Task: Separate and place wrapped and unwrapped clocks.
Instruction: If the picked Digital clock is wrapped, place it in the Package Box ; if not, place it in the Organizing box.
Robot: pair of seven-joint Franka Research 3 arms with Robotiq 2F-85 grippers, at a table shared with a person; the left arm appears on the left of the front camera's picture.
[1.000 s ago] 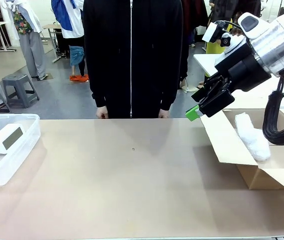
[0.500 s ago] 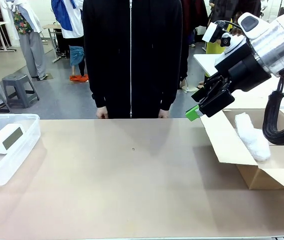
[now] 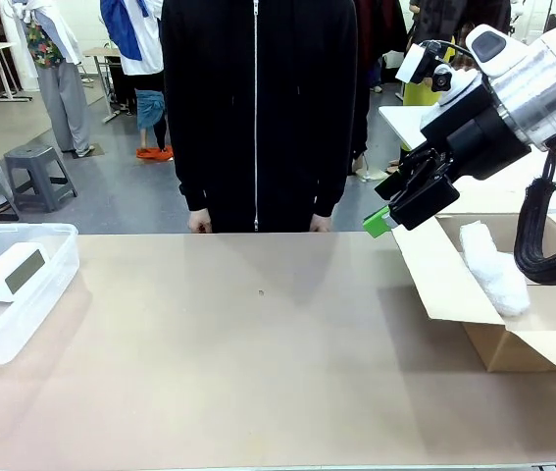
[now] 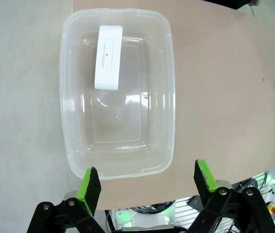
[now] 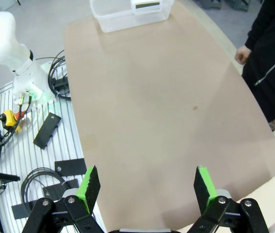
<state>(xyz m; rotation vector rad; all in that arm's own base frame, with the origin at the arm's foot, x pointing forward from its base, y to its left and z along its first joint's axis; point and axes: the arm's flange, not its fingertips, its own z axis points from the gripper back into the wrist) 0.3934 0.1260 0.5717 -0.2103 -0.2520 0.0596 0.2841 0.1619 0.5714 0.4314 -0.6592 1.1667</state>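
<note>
Brown worktop [image 3: 258, 373] stretches bare across the middle of the front view, with a person in a black zipped jacket [image 3: 258, 108] standing at its far edge, hands down at the worktop's edge. Over the last second nothing has shifted: the arm, the containers and the person all sit where they were, so the scene looks paused, not mid-move.

At the left edge of the front view the clear plastic tub [image 3: 57, 285] holds the bare white clock [image 3: 13, 271], screen facing up and to the right; seen from the left wrist, it lies in the upper left part of the tub. At the right edge the open cardboard box [image 3: 454, 285] holds a bubble-wrapped clock [image 3: 493, 265] leaning against its inner wall. A second bundle cannot be made out; it may lie deeper in the box.

The right claw [image 3: 395, 211] hangs above the box's near flap, upper right of the frame, fingers spread and empty. The left claw [image 4: 147, 184] hovers over the tub, also spread wide with nothing between its pads.

With wrapped and bare clocks each in their own container, both claws free and nothing moving, the sorting looks finished or very nearly so.
</note>
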